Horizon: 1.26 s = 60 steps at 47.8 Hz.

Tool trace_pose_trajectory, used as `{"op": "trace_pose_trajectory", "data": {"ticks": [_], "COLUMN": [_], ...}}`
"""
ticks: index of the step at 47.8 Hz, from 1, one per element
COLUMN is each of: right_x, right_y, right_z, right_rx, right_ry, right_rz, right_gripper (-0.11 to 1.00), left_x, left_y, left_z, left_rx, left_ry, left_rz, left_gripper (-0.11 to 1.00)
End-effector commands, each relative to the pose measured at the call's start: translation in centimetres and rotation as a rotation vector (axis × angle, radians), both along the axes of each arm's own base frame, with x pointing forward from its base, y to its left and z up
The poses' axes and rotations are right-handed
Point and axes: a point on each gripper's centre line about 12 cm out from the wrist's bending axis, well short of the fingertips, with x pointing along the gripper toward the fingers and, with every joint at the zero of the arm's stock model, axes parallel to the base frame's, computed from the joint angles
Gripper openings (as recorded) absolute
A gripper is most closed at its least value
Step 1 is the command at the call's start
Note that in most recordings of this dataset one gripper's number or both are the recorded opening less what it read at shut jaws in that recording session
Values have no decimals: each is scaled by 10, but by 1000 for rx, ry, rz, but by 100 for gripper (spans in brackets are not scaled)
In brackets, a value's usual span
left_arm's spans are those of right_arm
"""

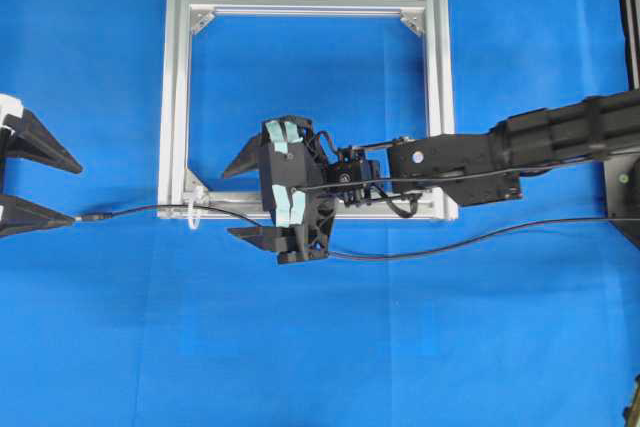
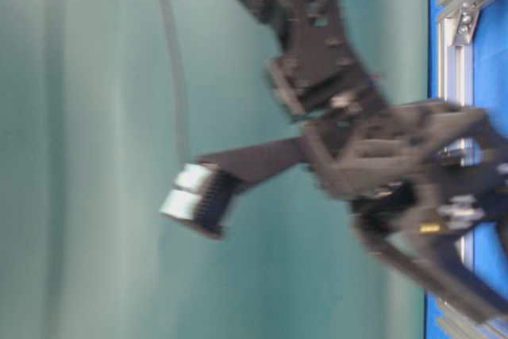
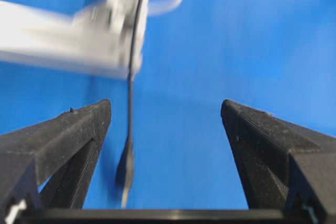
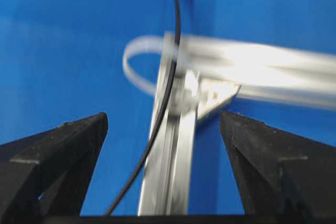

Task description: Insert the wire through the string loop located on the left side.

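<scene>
1. Where both hands stand open, nothing is held: left hand, right hand.
2. Wire: laid on the blue surface, plug just before the left hand's fingertips, passed through the string loop, run beneath the right hand.
3. String loop: tied to the aluminium frame, between the two hands.

Bright, even light; blurred close views
</scene>
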Motion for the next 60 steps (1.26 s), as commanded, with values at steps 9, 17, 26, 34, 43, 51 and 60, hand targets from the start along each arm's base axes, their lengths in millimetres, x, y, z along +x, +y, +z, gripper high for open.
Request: {"op": "trace_pose_trajectory", "data": {"ticks": [9, 17, 26, 34, 43, 51, 60], "right_x": [-1, -4, -5, -5, -5, -5, -5], "right_y": [-3, -3, -3, -4, -4, -4, -4], "right_z": [71, 88, 91, 91, 91, 91, 90], "right_rx": [5, 3, 3, 4, 4, 4, 5], "right_ry": [-123, -137, -140, -140, -140, -140, -137], "right_rz": [-9, -12, -12, -13, -13, -13, -13], "right_gripper": [90, 90, 90, 90, 90, 90, 90], "left_x": [10, 15, 17, 18, 18, 18, 18], "left_y": [2, 7, 10, 11, 11, 11, 11], "left_z": [28, 40, 50, 50, 49, 49, 49], "left_rx": [-1, 65, 144, 174, 175, 176, 176], "left_ry": [-180, -268, -335, -343, -341, -339, -339], "left_rz": [17, 18, 10, 2, 1, 1, 1], "left_gripper": [80, 80, 80, 80, 80, 80, 80]}}
